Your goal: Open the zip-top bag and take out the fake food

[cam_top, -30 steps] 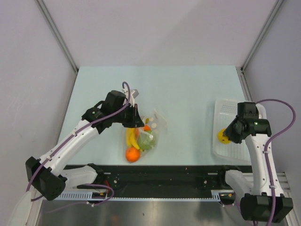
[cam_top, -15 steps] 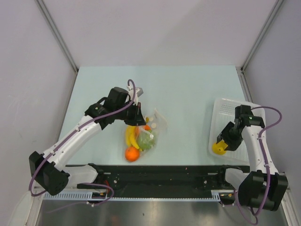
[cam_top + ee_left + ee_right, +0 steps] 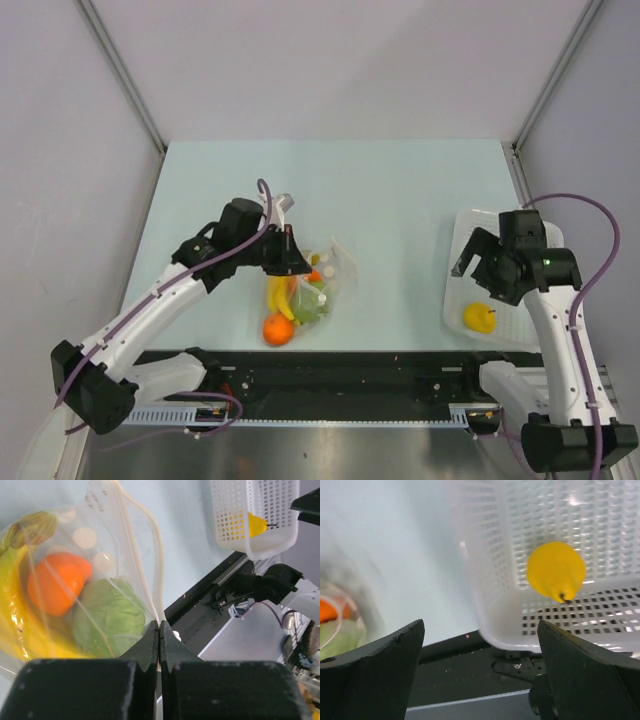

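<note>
Seemingly, zip-top bag [image 3: 116,568] edge pinched between left jaws.

No text, label, brand, number or sign can be read in any view. The zip-top bag [image 3: 125,545] shows no legible print. The white basket [image 3: 235,505] is plain perforated plastic. Any marking on the rail fittings [image 3: 235,611] at the near edge of the table [image 3: 400,200] is too small and blurred to read.
</note>
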{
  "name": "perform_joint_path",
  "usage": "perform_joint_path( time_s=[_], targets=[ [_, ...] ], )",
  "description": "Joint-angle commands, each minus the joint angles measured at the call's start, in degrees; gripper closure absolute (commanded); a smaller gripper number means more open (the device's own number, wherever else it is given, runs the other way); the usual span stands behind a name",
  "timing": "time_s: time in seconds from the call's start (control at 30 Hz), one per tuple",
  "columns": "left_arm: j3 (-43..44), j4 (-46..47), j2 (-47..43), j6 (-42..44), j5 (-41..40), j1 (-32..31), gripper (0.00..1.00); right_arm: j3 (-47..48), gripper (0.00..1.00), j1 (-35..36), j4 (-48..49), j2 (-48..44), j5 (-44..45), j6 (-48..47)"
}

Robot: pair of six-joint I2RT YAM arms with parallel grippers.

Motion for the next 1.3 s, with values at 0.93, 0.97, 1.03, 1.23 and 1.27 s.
perform_joint_path(
  time_s=[0.93,0.97,1.03,1.23,1.27],
  targets=[
    [-3.6,-0.6,-19.2,-0.8,-5.2,0.0,1.0,8.4,0.43,61.1,49.8,26.3,0.5,8.3],
    [-3.5,-0.3,-19.3,-0.1,-5.3,0.0,1.0,7.3,0.47,61.4,50.3,27.0,0.0,8.4],
    [-3.2,0.1,-18.5,0.6,-5.2,-0.1,1.0,6.5,0.48,61.7,51.9,27.9,-1.6,6.7],
    [-0.2,0.2,-15.3,2.7,-2.4,0.0,1.0,3.9,0.32,63.0,53.0,29.8,-5.0,5.3],
    [-0.1,0.7,-14.9,2.7,-2.4,0.0,1.0,3.1,0.29,62.7,53.7,29.8,-5.7,5.1]
  ],
)
